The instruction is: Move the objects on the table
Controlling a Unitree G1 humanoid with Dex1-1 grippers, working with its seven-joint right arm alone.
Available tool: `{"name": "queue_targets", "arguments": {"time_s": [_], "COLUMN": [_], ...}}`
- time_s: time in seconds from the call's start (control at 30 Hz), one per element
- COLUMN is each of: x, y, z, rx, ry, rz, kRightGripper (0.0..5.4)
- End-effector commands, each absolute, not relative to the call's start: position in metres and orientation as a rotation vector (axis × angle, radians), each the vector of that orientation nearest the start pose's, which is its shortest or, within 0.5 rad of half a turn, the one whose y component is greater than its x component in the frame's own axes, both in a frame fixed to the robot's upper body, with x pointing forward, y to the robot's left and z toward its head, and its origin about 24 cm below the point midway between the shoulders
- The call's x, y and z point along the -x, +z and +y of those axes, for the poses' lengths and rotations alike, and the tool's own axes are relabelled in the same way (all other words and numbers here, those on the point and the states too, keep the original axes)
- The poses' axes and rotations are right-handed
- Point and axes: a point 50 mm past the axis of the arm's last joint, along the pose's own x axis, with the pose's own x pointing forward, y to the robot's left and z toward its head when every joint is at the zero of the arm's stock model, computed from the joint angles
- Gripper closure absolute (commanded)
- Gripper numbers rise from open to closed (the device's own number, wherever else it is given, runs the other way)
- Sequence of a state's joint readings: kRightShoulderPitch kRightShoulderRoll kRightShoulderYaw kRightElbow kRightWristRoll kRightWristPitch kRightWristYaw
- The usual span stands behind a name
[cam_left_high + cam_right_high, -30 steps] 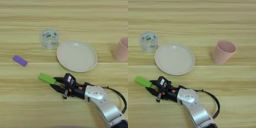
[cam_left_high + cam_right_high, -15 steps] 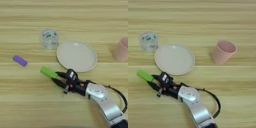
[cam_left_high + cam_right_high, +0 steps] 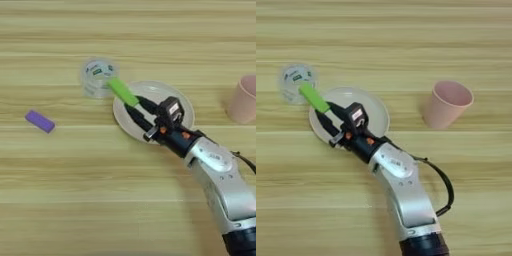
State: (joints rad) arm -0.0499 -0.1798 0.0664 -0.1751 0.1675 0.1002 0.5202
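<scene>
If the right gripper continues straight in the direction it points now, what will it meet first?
Probably the clear tape roll. The right gripper holds the green block, pointing up-left over the plate's edge; heights are unclear, so it may pass above it.

You see the light wooden table (image 3: 125,210), its plank grain running horizontally across the whole evenly lit view.

On the wooden table (image 3: 150,30) there are 5 small items: 1 green block (image 3: 122,92), 1 purple block (image 3: 40,121), 1 clear tape roll (image 3: 97,76), 1 cream plate (image 3: 177,102) and 1 pink cup (image 3: 447,103). 1 gripper (image 3: 134,106) shows, with 2 black fingers (image 3: 141,121).
</scene>
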Motion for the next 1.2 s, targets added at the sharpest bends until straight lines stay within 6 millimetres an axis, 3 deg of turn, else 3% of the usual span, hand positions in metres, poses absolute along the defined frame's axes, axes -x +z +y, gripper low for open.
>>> {"name": "queue_targets", "arguments": {"time_s": [0.03,0.37,1.2], "x": [-0.273,-0.293,-0.286], "y": [0.111,0.083,0.071], "z": [-0.15,-0.173,-0.162], "rx": [0.079,0.088,0.137], "ry": [0.497,0.332,0.421], "rz": [-0.197,-0.014,0.098], "kRightGripper": [4.01,4.01,4.01]}}
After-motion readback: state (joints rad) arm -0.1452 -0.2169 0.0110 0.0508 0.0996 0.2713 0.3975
